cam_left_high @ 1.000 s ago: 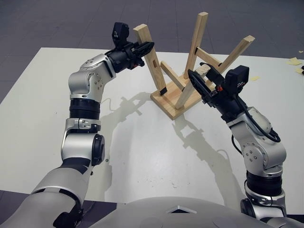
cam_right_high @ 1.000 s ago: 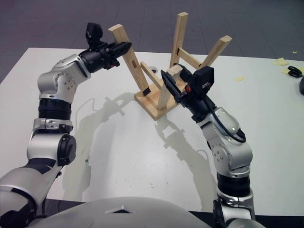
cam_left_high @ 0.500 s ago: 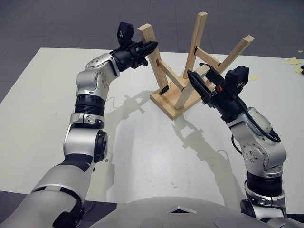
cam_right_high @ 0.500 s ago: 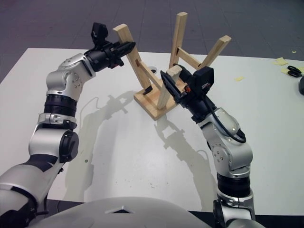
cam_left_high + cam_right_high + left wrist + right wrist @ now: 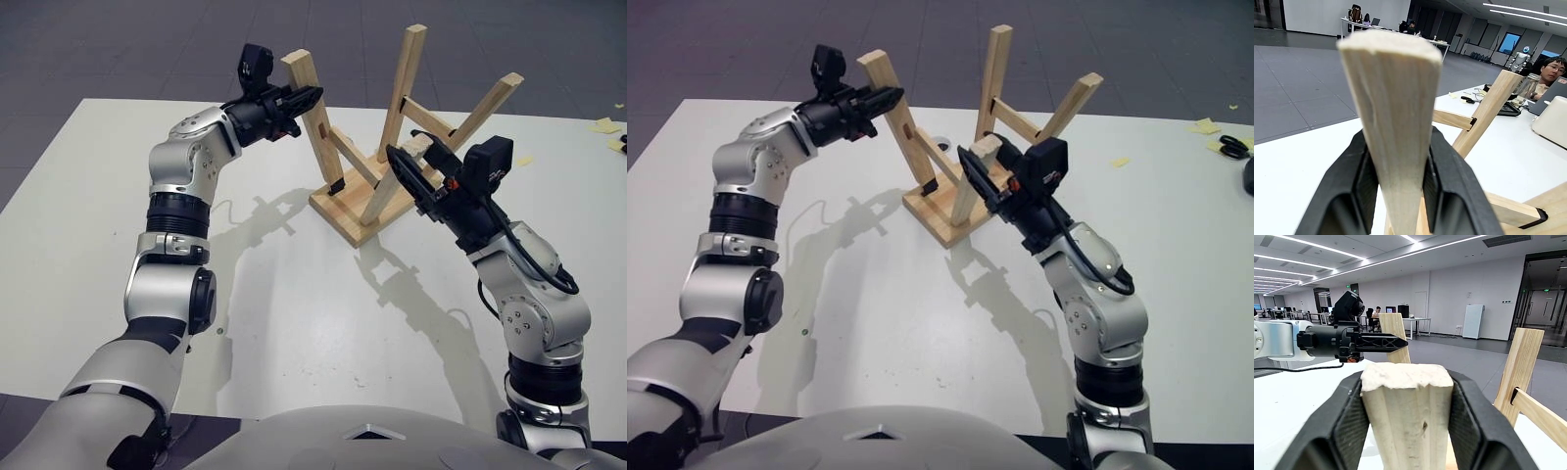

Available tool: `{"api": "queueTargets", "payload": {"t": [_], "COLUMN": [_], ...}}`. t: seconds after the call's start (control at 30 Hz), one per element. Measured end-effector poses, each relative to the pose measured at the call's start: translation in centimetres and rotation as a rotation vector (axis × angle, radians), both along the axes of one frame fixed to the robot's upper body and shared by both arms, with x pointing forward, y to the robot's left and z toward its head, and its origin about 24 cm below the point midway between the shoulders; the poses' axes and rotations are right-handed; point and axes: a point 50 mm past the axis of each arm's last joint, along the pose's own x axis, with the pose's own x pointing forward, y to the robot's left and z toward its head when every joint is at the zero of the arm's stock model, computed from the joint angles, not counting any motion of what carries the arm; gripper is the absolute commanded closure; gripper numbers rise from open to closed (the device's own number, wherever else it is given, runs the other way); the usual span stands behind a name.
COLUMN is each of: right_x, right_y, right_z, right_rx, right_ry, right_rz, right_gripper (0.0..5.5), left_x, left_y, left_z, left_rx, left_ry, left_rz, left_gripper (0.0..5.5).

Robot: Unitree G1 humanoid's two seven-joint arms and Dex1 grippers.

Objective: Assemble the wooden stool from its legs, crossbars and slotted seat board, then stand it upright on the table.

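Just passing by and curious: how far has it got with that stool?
Assembly isn't done: the left leg is still being fitted onto its crossbar. In hand: the left claw and right claw each clamp a leg of the upside-down stool. Left: finishing that joint, then flipping the stool to stand upright on the table.

So my flat white desk (image 5: 294, 323) has the pale wooden stool (image 5: 345, 211) sitting on it upside down around the far middle, seat board against the top and legs sticking up. Can't tell if the board lies fully flat. A few small yellow paper scraps (image 5: 1205, 127) are over by the far right edge, with some small black objects (image 5: 1236, 147) just beside them.
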Motion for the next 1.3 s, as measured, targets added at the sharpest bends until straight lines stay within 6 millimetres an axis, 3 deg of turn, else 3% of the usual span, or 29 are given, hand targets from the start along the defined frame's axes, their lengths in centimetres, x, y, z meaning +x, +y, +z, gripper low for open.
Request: {"api": "queueTargets", "payload": {"t": [0.6, 1.3], "right_x": [-0.2, -0.2], "right_y": [0.0, 0.0], "right_z": [-0.1, -0.1], "right_rx": [-0.002, -0.002], "right_ry": [-0.001, -0.001], "right_rz": [0.002, -0.003], "right_gripper": [3.37, 3.37], "left_x": [-0.8, -0.9], "left_y": [0.9, 0.2], "left_z": [1.7, 0.1], "left_rx": [-0.044, -0.007], "left_ry": [0.009, 0.019], "left_rz": [0.046, 0.033], "left_gripper": [4.46, 4.46]}}
